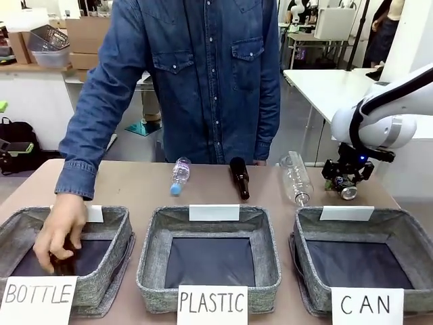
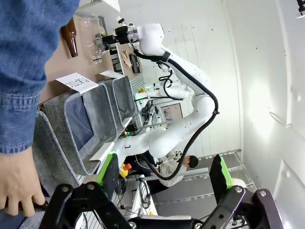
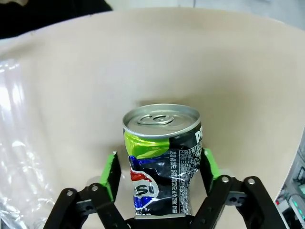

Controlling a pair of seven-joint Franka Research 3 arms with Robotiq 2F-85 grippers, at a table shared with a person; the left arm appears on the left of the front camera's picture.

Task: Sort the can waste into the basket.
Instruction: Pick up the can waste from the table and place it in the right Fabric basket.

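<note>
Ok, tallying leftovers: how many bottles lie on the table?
3: small clear bottle left, brown bottle middle, large clear bottle right. The hand in the BOTTLE bin may hide another.

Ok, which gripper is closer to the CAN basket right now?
Right. The right gripper, with the black can between its fingers, hangs just beyond the far rim of the CAN basket; the left gripper is by the BOTTLE bin.

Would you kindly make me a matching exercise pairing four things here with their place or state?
1. black can
2. brown bottle
3. person's hand
4. left gripper

A. open, holding nothing
B. inside the BOTTLE basket
C. between the right gripper's fingers
D. lying on the table beyond the PLASTIC basket

Pairs: 1-C, 2-D, 3-B, 4-A
</note>
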